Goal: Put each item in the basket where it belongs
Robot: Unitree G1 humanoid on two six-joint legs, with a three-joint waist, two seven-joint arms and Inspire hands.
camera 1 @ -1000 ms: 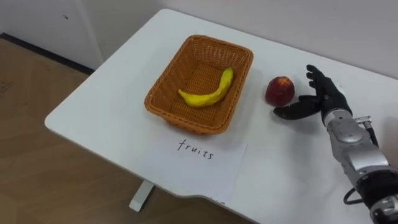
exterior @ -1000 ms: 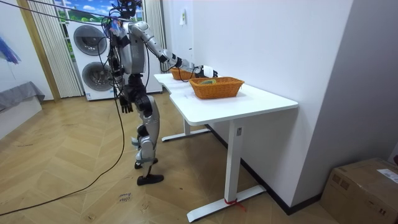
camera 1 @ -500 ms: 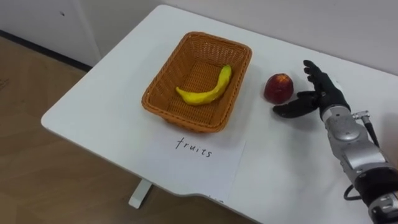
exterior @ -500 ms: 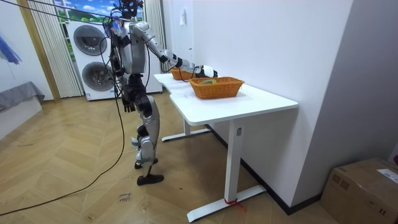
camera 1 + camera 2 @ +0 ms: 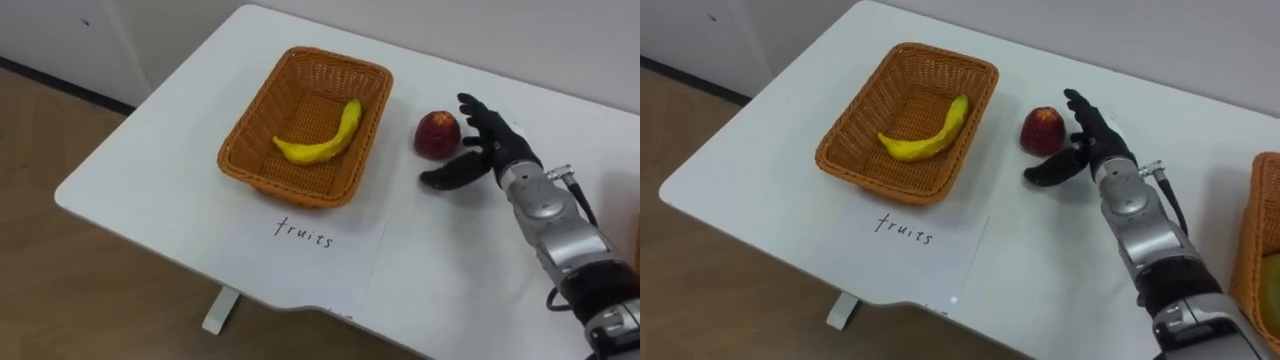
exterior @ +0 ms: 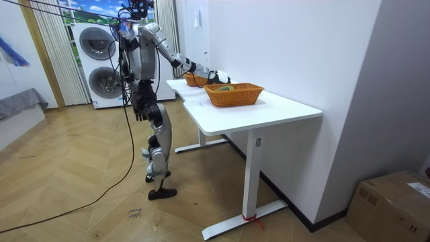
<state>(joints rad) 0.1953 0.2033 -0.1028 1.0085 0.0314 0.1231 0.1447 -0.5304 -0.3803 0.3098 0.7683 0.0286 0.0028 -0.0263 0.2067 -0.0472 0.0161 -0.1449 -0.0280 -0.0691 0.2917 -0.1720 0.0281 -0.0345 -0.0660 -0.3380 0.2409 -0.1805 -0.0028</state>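
Observation:
A red apple (image 5: 437, 134) lies on the white table (image 5: 170, 160), just right of a wicker basket (image 5: 250, 160) that holds a yellow banana (image 5: 318, 142). My right hand (image 5: 492, 150) is open beside the apple's right side, fingers spread and thumb reaching below it. I cannot tell whether it touches the apple. In the right eye view the same hand (image 5: 1092, 142) stands next to the apple (image 5: 1040, 130). In the room view I stand at the table's end with my left hand (image 6: 138, 111) hanging at my side.
A sheet of paper with handwriting (image 5: 318, 245) lies in front of the basket near the table's front edge. A second wicker basket (image 5: 1252, 250) stands at the far right. Washing machines (image 6: 101, 57) are behind me in the room view.
My right hand has moved left, closer to the apple, still open. The camera has shifted a little, so the whole scene slid up and left. The apple and banana stay put.

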